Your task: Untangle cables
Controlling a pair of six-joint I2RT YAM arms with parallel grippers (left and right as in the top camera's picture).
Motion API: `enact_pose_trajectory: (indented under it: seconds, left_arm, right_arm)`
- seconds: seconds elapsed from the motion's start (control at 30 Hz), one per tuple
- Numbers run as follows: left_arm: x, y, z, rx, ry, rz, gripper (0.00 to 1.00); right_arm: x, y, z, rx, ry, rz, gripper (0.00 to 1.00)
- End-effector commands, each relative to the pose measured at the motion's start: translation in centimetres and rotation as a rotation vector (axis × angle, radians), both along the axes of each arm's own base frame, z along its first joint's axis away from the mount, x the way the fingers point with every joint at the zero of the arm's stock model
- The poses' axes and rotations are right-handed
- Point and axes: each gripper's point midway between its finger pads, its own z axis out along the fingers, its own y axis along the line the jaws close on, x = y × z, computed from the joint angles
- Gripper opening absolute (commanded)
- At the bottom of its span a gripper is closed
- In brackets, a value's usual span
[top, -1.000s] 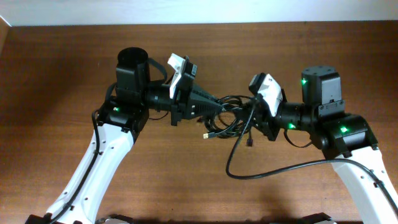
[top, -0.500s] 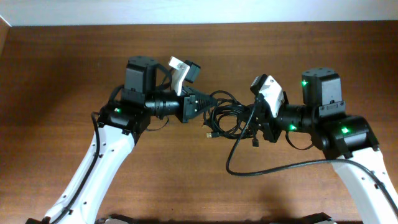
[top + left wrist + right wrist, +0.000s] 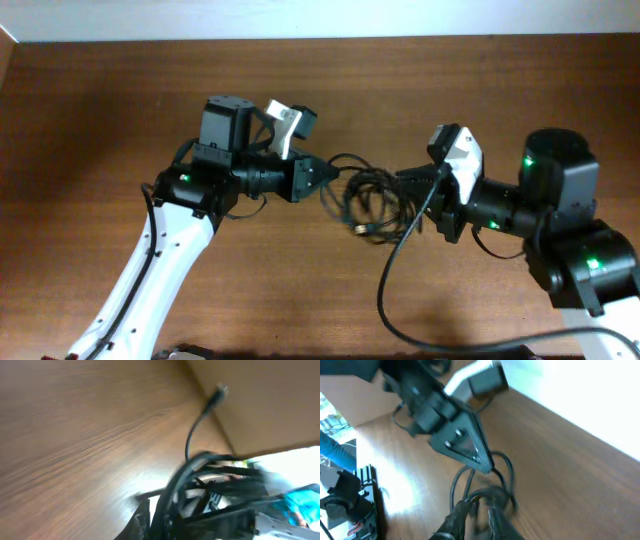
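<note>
Overhead — black cables, loosely tangled loops

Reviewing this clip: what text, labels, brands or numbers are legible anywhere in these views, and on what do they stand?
None can be read.
The cables: no legible marking.
The arm housings: only green lights, no lettering visible.
Both wrist views: too blurred to show any print.

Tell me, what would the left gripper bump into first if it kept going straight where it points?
Probably the cables: the left gripper points right, and the tangle it pinches bunches just ahead of its tip. Beyond that comes the right gripper, though depth is hard to judge.
</note>
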Motion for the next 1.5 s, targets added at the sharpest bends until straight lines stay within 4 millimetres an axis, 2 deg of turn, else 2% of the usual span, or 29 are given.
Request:
enact_pose_trajectory:
  seconds: [0.0,0.1,0.27,0.33,0.37,0.47,0.57,0.63,0.77,0.87,0.97,1.1,1.17,1.2,1.23,1.27,1.3,1.47]
  left_arm:
    - [0.4,1.3,-2.7,0.077,0.067,0.061,0.0]
    - [0.3,1.3,-2.7,0.075,0.068,0.056,0.0]
    - [-0.7,-0.6,0.3,-0.077,-0.003,-0.085,0.0]
    - [-0.9,-1.2,1.6,-0.138,-0.046,-0.136,0.0]
    - [-1.2,-1.6,2.8,-0.189,-0.078,-0.183,0.0]
    - [-1.8,-2.1,4.5,-0.26,-0.132,-0.255,0.0]
    - [-2.3,-2.5,6.4,-0.332,-0.182,-0.32,0.0]
    - [-2.8,-2.6,7.5,-0.373,-0.215,-0.37,0.0]
    - [-3.1,-2.7,7.9,-0.388,-0.231,-0.393,0.0]
    - [-3.2,-2.7,8.2,-0.394,-0.245,-0.402,0.0]
    - [-3.2,-2.7,8.3,-0.396,-0.25,-0.406,0.0]
    - [-3.1,-2.7,8.3,-0.397,-0.253,-0.405,0.0]
    - [-3.0,-2.7,8.6,-0.403,-0.241,-0.399,0.0]
    - [-3.0,-2.8,8.7,-0.406,-0.237,-0.397,0.0]
    - [-2.9,-2.8,9.0,-0.412,-0.229,-0.391,0.0]
    - [-2.8,-2.8,9.2,-0.417,-0.223,-0.388,0.0]
    - [-2.8,-2.8,9.3,-0.419,-0.222,-0.388,0.0]
    - [-2.8,-2.8,9.3,-0.42,-0.222,-0.39,0.0]
  right_arm:
    - [0.2,-0.4,1.6,0.015,-0.03,-0.047,0.16]
    - [0.3,-0.4,1.6,0.015,-0.032,-0.047,0.16]
    - [1.1,-2.1,-0.9,-0.048,0.087,-0.184,0.45]
    - [0.9,-2.9,-3.2,-0.101,0.185,-0.23,0.61]
    - [0.8,-2.9,-4.2,-0.119,0.235,-0.228,0.62]
    - [0.8,-2.9,-6.1,-0.157,0.305,-0.217,0.7]
    - [0.9,-2.8,-8.2,-0.216,0.358,-0.179,0.7]
    - [1.4,-2.7,-9.0,-0.229,0.375,-0.172,0.68]
    - [1.8,-2.6,-9.4,-0.235,0.378,-0.168,0.46]
    - [2.1,-2.5,-9.1,-0.229,0.361,-0.169,0.41]
    - [2.3,-2.4,-8.9,-0.224,0.348,-0.17,0.23]
    - [2.0,-2.4,-9.1,-0.226,0.363,-0.165,0.15]
    - [1.9,-2.3,-9.2,-0.223,0.37,-0.159,0.15]
    - [1.7,-2.2,-9.1,-0.214,0.373,-0.147,0.19]
    - [1.7,-2.1,-9.1,-0.21,0.375,-0.142,0.33]
    - [1.7,-2.1,-9.0,-0.21,0.374,-0.142,0.41]
    - [1.7,-2.1,-9.0,-0.21,0.372,-0.141,0.44]
    - [1.4,-1.4,-8.5,-0.197,0.33,-0.077,0.43]
